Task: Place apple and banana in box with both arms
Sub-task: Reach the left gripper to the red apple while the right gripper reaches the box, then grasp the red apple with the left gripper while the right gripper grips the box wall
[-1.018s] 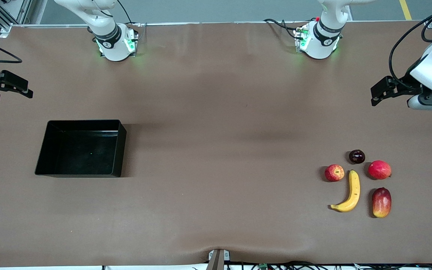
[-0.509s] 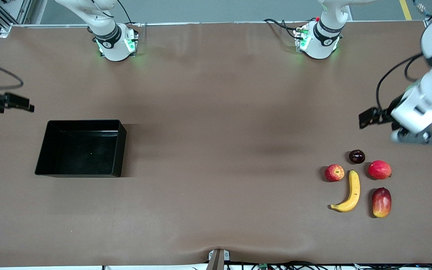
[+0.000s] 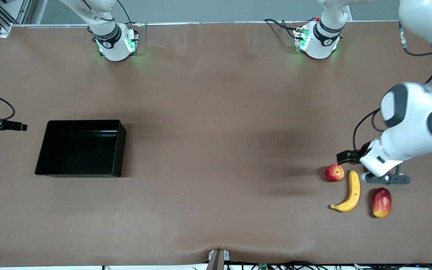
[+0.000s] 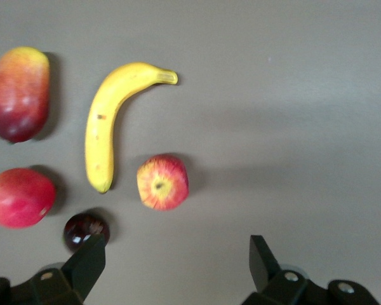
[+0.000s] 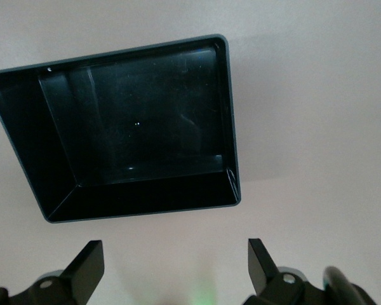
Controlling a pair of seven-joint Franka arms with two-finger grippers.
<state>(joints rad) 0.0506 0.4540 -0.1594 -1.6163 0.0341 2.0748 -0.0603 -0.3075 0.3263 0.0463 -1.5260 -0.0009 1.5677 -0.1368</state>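
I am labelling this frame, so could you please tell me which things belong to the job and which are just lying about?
Belong to the job:
apple
banana
box
left gripper, open over the fruits
right gripper, open beside the box

Just lying about:
mango-like fruit
pinkish-red round fruit
dark round fruit

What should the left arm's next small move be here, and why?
Probably lower the left pincer onto the apple: its fingers are open, the apple lies loose on the table beside the banana, and the box holds nothing yet.
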